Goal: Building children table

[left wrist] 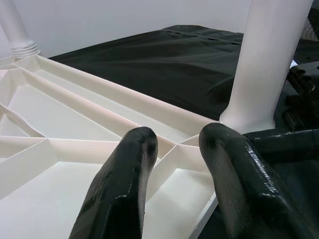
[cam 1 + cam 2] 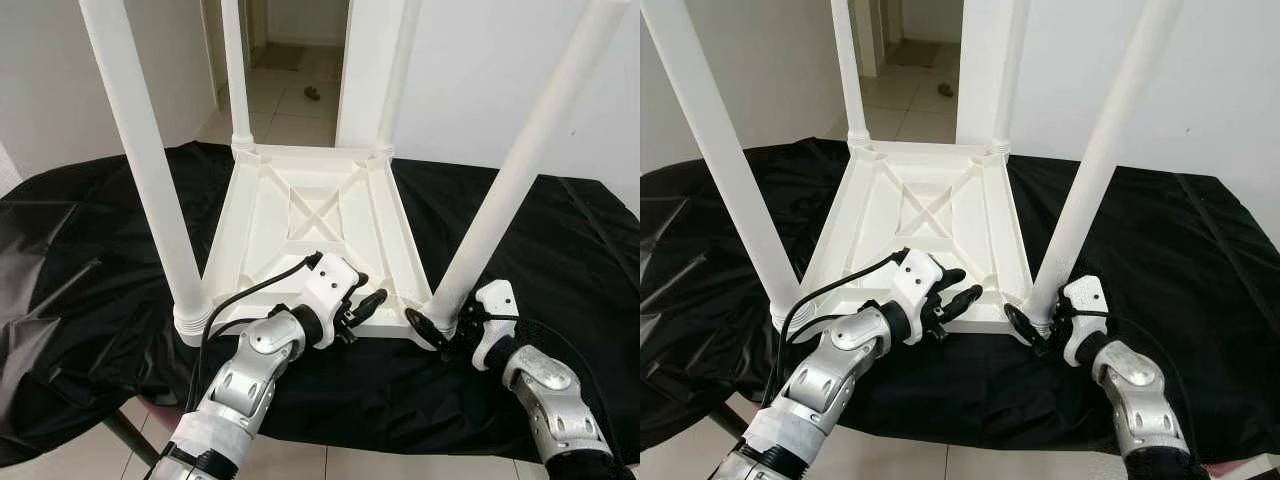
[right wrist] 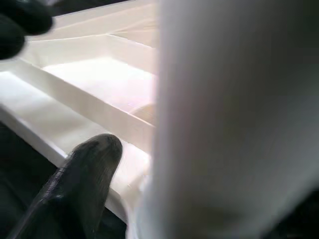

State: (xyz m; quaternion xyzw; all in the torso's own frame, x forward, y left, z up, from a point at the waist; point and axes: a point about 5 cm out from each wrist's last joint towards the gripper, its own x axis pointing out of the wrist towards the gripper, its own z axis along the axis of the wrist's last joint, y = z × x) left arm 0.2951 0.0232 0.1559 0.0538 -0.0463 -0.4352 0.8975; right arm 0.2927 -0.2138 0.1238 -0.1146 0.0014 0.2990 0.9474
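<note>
A white children's table [image 2: 310, 225] lies upside down on a black cloth [image 2: 90, 260], its four legs standing up. The left gripper [image 2: 368, 303] hovers over the table's near edge, its fingers [image 1: 124, 189] parted and holding nothing. Just to its right, the right gripper [image 2: 432, 330] has its fingers open at the base of the near right leg [image 2: 500, 190], not clasping it

White table [image 2: 310, 225], black cloth [image 2: 90, 250], floor [image 2: 290, 105] seemingly beige tile
</note>
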